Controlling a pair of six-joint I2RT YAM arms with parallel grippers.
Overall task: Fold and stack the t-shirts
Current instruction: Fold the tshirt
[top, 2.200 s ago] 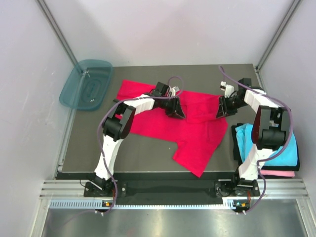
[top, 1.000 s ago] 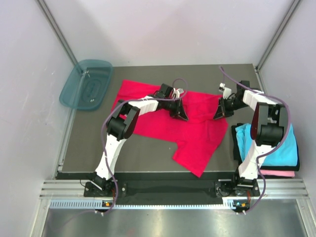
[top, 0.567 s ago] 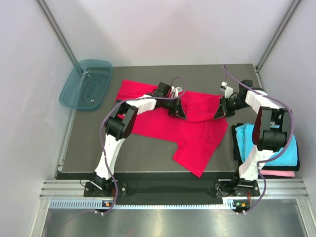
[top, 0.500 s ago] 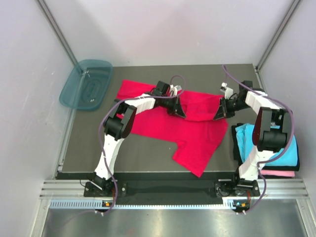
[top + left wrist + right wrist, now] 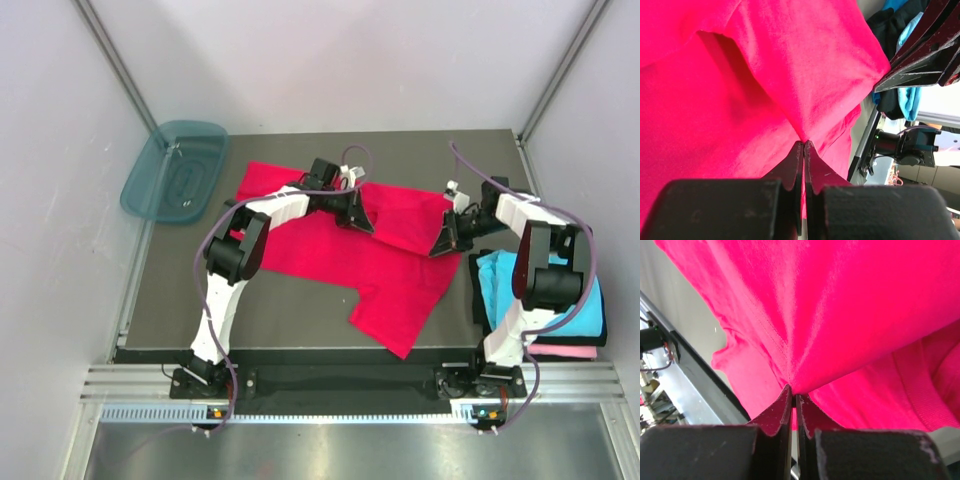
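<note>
On the dark table point(image 5: 285, 310) the red shirt point(image 5: 330, 255) lies spread; the left gripper point(image 5: 360, 220) and right gripper point(image 5: 440, 246) are each clamped tight on a pinch of its cloth.

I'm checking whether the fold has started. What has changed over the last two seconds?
The left gripper closed on the red shirt and shifted slightly toward the far left. The right gripper, shut on the same shirt, moved toward the near edge, taking its pinch of cloth along. The tub, the cyan shirt, the pink shirt and the red shirt's near part stayed put.
</note>
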